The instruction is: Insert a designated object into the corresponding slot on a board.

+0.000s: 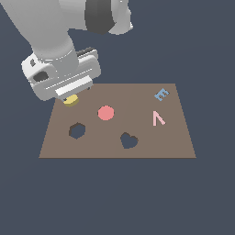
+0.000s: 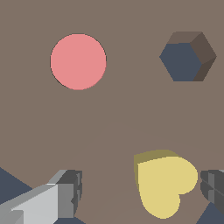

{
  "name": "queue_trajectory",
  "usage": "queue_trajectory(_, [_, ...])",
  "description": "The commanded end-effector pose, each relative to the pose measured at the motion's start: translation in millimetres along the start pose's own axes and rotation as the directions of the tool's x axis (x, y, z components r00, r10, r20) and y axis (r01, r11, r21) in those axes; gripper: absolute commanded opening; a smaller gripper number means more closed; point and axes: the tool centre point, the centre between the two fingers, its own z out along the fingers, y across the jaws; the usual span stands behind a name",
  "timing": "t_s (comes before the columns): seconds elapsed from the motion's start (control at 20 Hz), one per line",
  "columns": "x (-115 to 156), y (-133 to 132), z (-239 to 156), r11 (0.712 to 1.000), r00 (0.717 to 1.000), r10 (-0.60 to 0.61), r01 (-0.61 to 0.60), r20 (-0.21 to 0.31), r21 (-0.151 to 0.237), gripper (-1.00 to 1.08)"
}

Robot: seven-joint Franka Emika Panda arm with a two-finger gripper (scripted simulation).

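Poised low over the far corner of the flat brown rectangular board [image 1: 174, 137], at the exterior view's left: the robot's grey hand [image 1: 70, 99], fingers [image 2: 65, 192] spread wide, gripping nothing. Lying flat on that corner between the fingers, closer to one than the other: the small yellow heart-shaped block [image 2: 164, 183]. Nearby toward the board's middle: a pink round disc [image 1: 106, 113] and a dark hexagonal cutout [image 1: 77, 131]. Near the board's front edge, well apart from the block: the dark heart-shaped slot [image 1: 129, 141]. Toward the far corner at the exterior view's right: a blue letter E [image 1: 161, 95].
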Motion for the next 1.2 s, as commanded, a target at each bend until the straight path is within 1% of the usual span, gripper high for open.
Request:
queue_trajectory(0.0, [-7,9,7,0.999,0.999,-0.034,0.034,0.001,0.000,1.00])
queue_trajectory(0.25, [-16,22,17,0.997,0.997,-0.080,0.080,0.004,0.000,1.00])
queue_trajectory(0.5, [-21,29,22,0.995,0.995,-0.104,0.104,0.006,0.001,1.00])
queue_trajectory(0.8, [-21,30,24,0.995,0.995,-0.104,0.104,0.006,0.001,1.00])
queue_trajectory(1.15, [-21,31,41,0.994,0.994,-0.108,0.108,0.006,0.000,1.00])
